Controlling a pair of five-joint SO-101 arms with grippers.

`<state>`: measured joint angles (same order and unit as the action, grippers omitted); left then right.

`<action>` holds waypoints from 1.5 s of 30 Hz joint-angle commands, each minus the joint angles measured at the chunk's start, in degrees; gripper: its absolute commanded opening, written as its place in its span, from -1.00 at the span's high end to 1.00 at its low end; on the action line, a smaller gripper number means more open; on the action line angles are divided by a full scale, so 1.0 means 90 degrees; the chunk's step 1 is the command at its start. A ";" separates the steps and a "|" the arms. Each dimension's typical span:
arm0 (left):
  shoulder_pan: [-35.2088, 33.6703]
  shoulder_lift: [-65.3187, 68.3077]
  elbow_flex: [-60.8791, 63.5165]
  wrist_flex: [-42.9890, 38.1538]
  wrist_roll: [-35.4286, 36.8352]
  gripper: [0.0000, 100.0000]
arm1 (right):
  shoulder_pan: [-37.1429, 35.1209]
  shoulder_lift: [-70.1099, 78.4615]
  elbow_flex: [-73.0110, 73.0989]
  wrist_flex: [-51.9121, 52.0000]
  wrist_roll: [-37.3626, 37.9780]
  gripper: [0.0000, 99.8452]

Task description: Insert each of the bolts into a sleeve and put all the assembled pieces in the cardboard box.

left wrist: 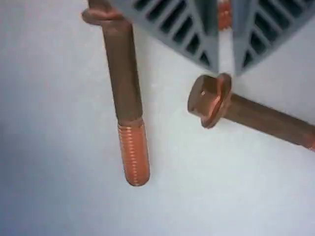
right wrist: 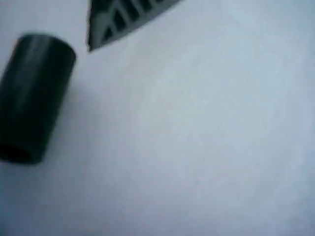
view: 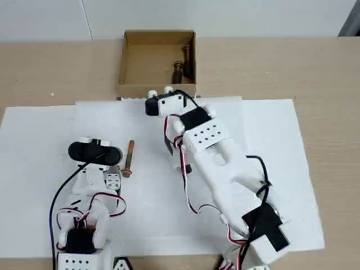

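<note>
The cardboard box [view: 130, 56] stands at the back of the table and holds dark sleeves with bolts [view: 181, 66] against its right wall. A copper bolt [view: 129, 157] lies on the white sheet just right of my left gripper [view: 114, 179]. Below the left gripper lie two bolts: a long one [left wrist: 124, 98] with its thread bare, and a second [left wrist: 211, 101] with its hex head facing the camera. The grey fingers [left wrist: 187, 29] stand shut to a thin slit above that head. My right gripper [view: 163, 102] hovers by the box's front wall, over a black sleeve [right wrist: 34, 98] lying on the sheet.
A white sheet [view: 45, 146] covers the table's middle. The right arm [view: 225, 163] stretches diagonally from the front right corner towards the box. Bare wooden table [view: 281, 62] lies on both sides of the box.
</note>
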<state>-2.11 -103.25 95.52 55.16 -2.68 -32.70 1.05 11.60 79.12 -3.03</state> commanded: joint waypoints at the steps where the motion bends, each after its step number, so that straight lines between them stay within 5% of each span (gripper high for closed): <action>1: -0.0039 -0.0059 -0.0024 -0.0088 -0.0020 0.99 | -0.0044 -0.0317 0.0313 -0.0650 -0.0039 0.66; 14: -0.0039 -0.0059 -0.0024 -0.0088 -0.0020 0.99 | -0.0044 -0.0298 0.1416 -0.1802 -0.0039 0.67; 20: -0.0039 -0.0059 -0.0024 -0.0088 -0.0020 0.99 | -0.0044 -0.0298 0.1846 -0.2154 -0.0039 0.99; 26: -0.0039 -0.0059 -0.0024 -0.0088 -0.0020 0.99 | -0.0044 -0.0396 0.1807 -0.2134 -0.0049 1.00; 45: -0.0059 -0.0059 -0.0034 -0.0078 -0.0020 0.99 | -0.0005 -0.3531 0.0322 0.0239 -0.0068 1.00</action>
<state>-2.11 -103.25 95.52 55.16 -2.68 -32.79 -24.44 17.67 77.54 -3.03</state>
